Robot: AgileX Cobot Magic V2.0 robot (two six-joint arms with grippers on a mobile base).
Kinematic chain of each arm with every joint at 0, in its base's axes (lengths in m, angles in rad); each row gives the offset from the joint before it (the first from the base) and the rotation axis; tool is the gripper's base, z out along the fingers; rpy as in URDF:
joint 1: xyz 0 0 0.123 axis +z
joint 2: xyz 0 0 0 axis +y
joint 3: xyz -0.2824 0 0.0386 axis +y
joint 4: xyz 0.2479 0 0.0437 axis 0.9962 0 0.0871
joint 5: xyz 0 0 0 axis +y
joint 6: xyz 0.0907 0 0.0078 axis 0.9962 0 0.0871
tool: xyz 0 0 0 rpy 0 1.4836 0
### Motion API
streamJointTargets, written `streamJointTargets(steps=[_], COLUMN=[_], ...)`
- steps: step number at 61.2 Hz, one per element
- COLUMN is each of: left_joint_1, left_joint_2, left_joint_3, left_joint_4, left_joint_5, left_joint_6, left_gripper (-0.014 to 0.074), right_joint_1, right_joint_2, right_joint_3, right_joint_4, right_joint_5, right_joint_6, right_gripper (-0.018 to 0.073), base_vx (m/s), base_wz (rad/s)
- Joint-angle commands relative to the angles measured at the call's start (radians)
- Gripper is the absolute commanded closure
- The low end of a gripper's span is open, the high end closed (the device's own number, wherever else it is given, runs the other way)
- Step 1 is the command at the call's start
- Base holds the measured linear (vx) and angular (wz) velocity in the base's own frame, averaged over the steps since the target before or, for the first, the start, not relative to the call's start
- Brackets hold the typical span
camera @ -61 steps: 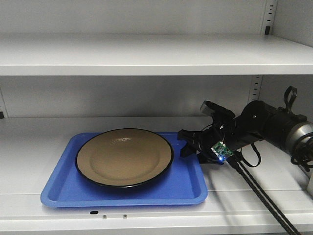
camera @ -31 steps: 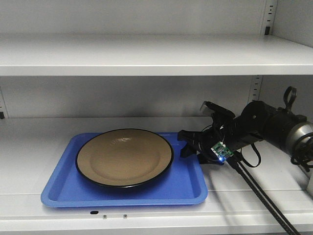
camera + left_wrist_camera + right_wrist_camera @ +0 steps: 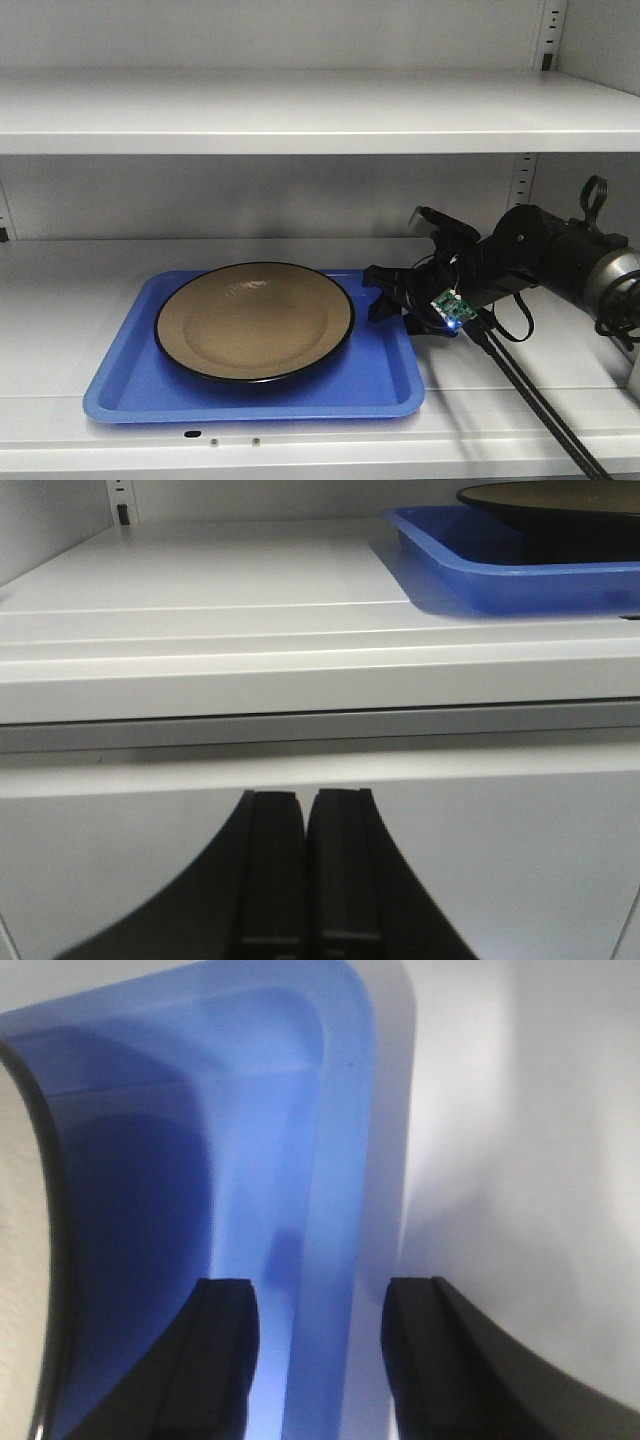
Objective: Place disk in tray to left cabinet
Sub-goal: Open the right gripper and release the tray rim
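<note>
Currently the disk point(image 3: 254, 320) is seen lying in the tray point(image 3: 385, 385), which is set on the cabinet point(image 3: 300, 110) shelf. The right gripper point(image 3: 315, 1360) is spread apart astride the tray's right lip, nothing clamped. The left gripper point(image 3: 303, 870) is pressed together, empty, in front of the shelf edge.

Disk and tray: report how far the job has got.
Done: the disk lies in the blue tray, and the tray rests on the cabinet shelf. In hand: the right gripper is open, straddling the tray's rim. The left gripper is shut in front of the shelf. Left: withdraw the right arm.
</note>
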Motion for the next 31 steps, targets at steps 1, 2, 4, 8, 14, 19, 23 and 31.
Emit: streamJointTargets(steps=[1, 2, 4, 8, 14, 19, 23, 31], left_joint_1=[-0.003, -0.003, -0.003, -0.003, -0.003, -0.003, -0.003, -0.003], left_joint_2=[0.008, 0.008, 0.008, 0.008, 0.008, 0.008, 0.008, 0.008], left_joint_3=[0.02, 0.02, 0.02, 0.02, 0.02, 0.02, 0.02, 0.02], left_joint_4=[-0.003, -0.003, -0.003, -0.003, -0.003, -0.003, -0.003, -0.003], left_joint_5=[-0.076, -0.076, -0.076, -0.076, -0.076, -0.076, -0.076, -0.076], left_joint_6=[-0.004, -0.004, -0.004, -0.004, -0.004, -0.004, -0.004, -0.004], left_gripper=[0.0603, 0.0603, 0.0603, 0.0603, 0.0603, 0.0603, 0.0603, 0.0603], right_joint_1=[-0.004, -0.004, -0.004, -0.004, -0.004, -0.004, -0.005, -0.004], right_joint_2=[-0.061, -0.061, -0.061, -0.061, -0.061, -0.061, -0.069, -0.102], right_joint_3=[-0.033, -0.033, -0.033, -0.033, -0.033, -0.033, -0.033, -0.031], right_joint_4=[0.02, 0.02, 0.02, 0.02, 0.02, 0.02, 0.005, -0.03], right_joint_5=[-0.034, -0.034, -0.034, -0.034, -0.034, -0.033, -0.038, -0.018], right_joint_6=[-0.012, -0.012, -0.012, -0.012, -0.012, -0.012, -0.014, -0.014], right_gripper=[0.0174, 0.0174, 0.0174, 0.0174, 0.0174, 0.0174, 0.0174, 0.0174], base_vx=[0.0, 0.0, 0.0, 0.0, 0.0, 0.0, 0.0, 0.0], base_wz=[0.0, 0.0, 0.0, 0.0, 0.0, 0.0, 0.0, 0.0])
